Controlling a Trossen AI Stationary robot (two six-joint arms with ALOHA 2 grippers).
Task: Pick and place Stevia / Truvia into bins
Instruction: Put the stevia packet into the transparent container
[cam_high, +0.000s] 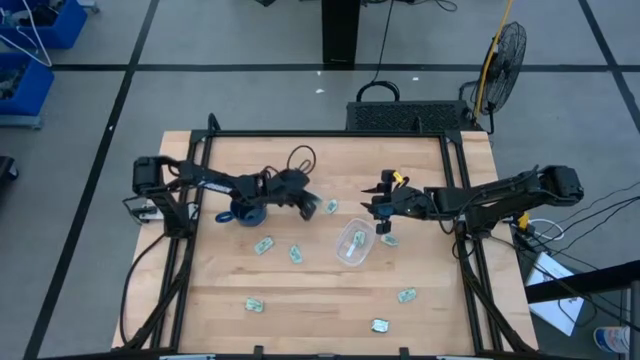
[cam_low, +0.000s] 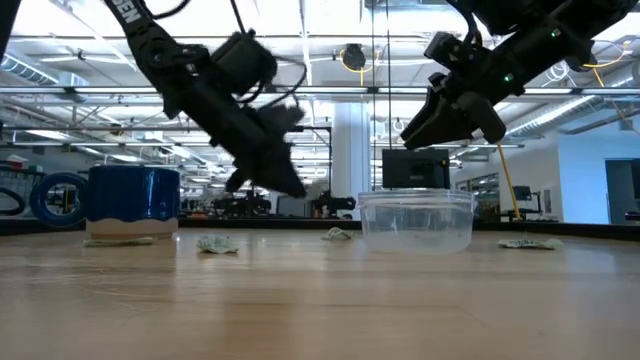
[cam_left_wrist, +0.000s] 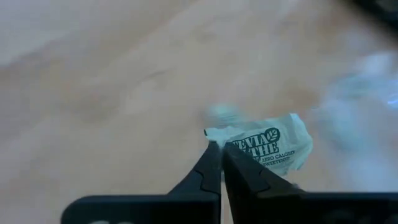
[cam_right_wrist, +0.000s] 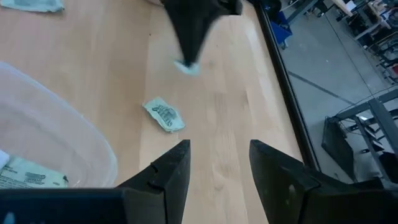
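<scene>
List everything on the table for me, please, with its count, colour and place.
Stevia packets: about seven loose, pale green and white, scattered on the table around the tub; at least one more inside the tub
held packet: one, pale green and white, in the left gripper
tub: one, clear, middle of the table
mug: one, dark blue, left part of the table
table: one, light wood
left gripper: shut on the held packet, raised between mug and tub
right gripper: open, empty, raised near the tub

Grey floor (cam_high: 250, 40) with dark lines, black fan (cam_high: 508, 52), blue bins (cam_high: 30, 60)
</scene>
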